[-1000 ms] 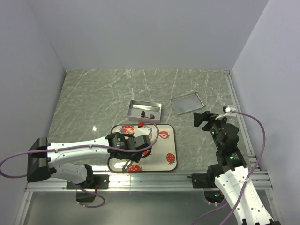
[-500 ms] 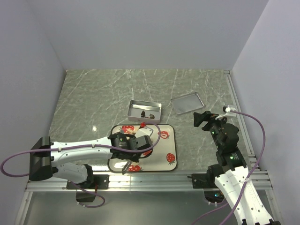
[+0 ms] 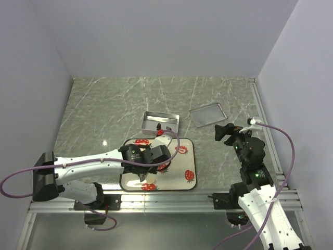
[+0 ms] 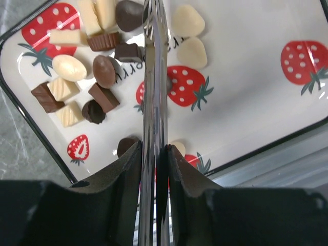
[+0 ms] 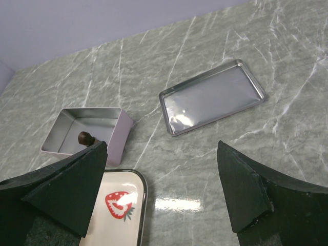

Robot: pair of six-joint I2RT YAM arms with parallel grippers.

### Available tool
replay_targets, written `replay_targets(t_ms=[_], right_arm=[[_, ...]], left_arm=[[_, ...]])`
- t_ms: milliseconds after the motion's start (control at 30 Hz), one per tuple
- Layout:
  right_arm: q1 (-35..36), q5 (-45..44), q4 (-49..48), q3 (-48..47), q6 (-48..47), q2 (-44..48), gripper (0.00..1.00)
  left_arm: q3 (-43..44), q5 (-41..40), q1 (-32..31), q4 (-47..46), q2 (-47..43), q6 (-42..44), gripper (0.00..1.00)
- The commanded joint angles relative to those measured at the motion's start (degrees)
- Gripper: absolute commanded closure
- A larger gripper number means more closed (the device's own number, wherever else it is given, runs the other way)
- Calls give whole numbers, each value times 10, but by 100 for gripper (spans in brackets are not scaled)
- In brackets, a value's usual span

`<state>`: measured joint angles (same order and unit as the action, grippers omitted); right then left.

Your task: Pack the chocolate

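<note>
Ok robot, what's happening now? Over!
Left gripper shut on thin shiny metal tool. Right gripper open, empty. Small brown and cream chocolates on white strawberry-print tray; two dark pieces in open silver tin. Nothing blocking.

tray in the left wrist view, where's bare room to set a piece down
Free: right half of the tray, from the two cream pieces to the right rim; only printed strawberries there. Crowded: chocolates bunched top-left, left of the metal tool.

White tray [image 4: 246, 102] printed with red strawberries; dark brown, light brown, cream chocolate [image 4: 105, 70]
</note>
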<state>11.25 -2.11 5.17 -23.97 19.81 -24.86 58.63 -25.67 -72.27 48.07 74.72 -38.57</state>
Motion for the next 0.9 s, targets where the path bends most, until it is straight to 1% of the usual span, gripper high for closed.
replay_targets(t_ms=[0,67,300,533,633,867], right_arm=[[-3,-1,-20,-1,-8,2,6],[-3,-1,-19,-1,-8,2,6],[-3,-2,-20,-2,-8,-2,6],[-3,-3,-21,-3,-9,-6,6],[-3,-4,-21,-3,-9,-6,6],[-3,-4,-20,-3,-9,-7,6]], left_arm=[[23,-21,8,-34,-18,21,69],[24,-24,8,-34,-19,21,67],[18,-6,8,-38,-19,24,56],[12,-3,6,-49,-29,25,54],[11,14,4,-55,-33,29,53],[8,23,-12,-33,-18,11,53]])
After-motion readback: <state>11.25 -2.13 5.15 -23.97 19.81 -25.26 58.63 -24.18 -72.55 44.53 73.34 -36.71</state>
